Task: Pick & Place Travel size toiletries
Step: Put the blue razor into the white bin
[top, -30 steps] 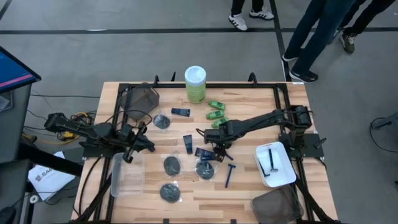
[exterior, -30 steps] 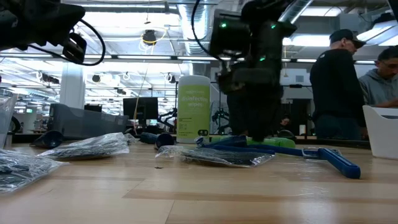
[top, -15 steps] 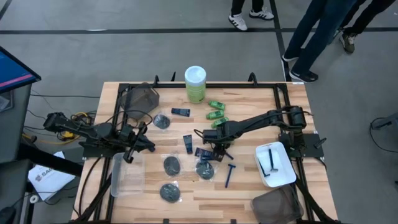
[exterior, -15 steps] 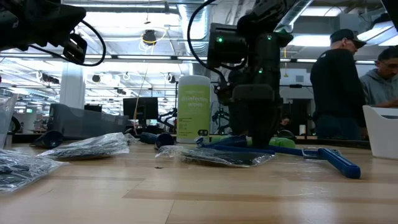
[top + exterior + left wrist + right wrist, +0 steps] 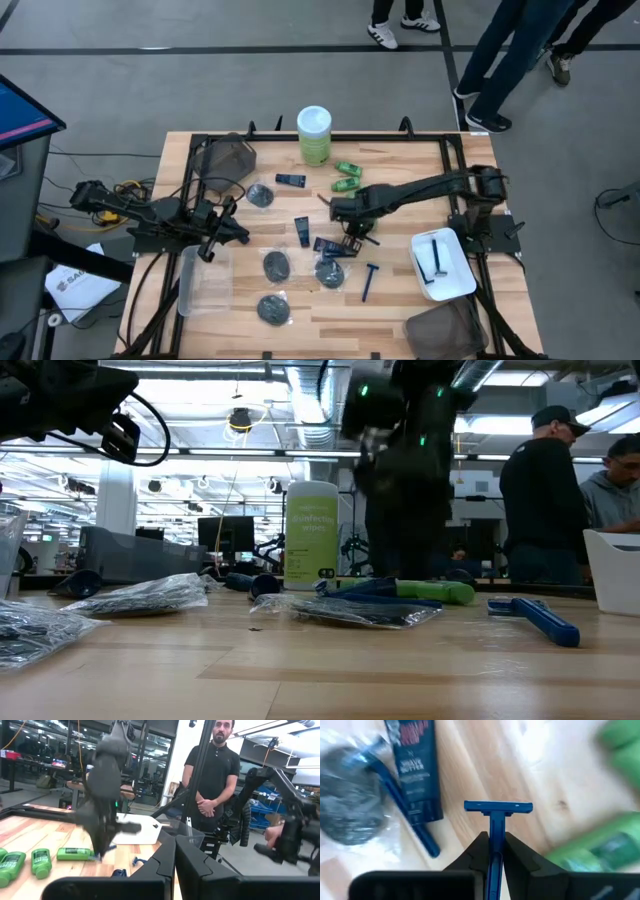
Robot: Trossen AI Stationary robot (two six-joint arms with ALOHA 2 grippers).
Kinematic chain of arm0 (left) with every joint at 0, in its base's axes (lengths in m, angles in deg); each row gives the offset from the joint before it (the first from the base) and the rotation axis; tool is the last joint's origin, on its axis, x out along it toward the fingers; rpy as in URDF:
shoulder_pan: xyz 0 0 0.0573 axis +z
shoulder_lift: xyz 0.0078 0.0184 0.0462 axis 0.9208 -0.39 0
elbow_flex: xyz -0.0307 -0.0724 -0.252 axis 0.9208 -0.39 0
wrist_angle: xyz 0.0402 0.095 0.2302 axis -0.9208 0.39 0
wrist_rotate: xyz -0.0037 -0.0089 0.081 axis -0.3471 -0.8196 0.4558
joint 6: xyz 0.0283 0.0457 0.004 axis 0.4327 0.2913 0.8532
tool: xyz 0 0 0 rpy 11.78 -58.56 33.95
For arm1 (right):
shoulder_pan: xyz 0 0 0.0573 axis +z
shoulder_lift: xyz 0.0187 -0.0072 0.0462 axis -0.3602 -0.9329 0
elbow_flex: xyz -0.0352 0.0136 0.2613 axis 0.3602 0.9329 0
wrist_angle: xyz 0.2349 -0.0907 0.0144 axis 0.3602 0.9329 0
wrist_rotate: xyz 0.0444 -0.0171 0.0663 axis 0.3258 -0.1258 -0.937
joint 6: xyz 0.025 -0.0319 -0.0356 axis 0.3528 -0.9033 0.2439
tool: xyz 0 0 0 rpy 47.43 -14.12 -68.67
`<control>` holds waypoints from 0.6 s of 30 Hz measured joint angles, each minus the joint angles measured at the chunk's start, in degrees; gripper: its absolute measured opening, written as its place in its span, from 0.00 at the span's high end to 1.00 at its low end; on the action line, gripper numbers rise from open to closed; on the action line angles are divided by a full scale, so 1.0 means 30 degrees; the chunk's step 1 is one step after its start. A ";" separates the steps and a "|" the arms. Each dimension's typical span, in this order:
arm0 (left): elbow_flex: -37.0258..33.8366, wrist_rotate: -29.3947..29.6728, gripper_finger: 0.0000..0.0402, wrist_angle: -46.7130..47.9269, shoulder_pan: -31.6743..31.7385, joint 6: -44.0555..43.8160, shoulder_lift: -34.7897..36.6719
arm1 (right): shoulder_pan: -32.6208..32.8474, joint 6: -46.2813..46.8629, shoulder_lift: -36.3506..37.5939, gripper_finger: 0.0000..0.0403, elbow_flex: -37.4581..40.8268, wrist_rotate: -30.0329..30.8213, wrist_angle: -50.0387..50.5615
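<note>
Right wrist view: a blue razor is pinched between the two dark fingers of the right tool, head out in front, lifted above the counter. Below it lie a navy tube, another razor and green bottles. In the high view, this tool is seen over the middle of the counter. The carry step looks begun. Next, the razor likely needs moving to the white tray, where two razors already lie. The left tool waits pressed closed near the left edge.
</note>
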 joint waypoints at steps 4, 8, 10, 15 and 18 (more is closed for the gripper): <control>-0.0001 -0.0007 0.99 -0.0023 0.0003 -0.0001 0.0000 | -0.0003 0.0769 0.2866 0.95 -0.0004 0.0274 0.0963; -0.0001 -0.0007 0.99 -0.0047 0.0004 0.0006 0.0000 | 0.0337 0.2941 0.5511 0.94 -0.0022 0.1207 0.3523; 0.0005 -0.0007 0.99 -0.0052 0.0003 0.0002 0.0000 | 0.0733 0.4378 0.6579 0.93 -0.0022 0.1883 0.5348; 0.0006 -0.0007 0.99 -0.0052 -0.0001 0.0006 0.0000 | 0.2689 0.8799 0.8860 0.93 0.0688 0.3249 0.8848; 0.0005 -0.0007 0.99 -0.0052 0.0006 0.0001 0.0000 | 0.4149 1.2234 1.0193 0.94 0.2097 0.3325 0.9330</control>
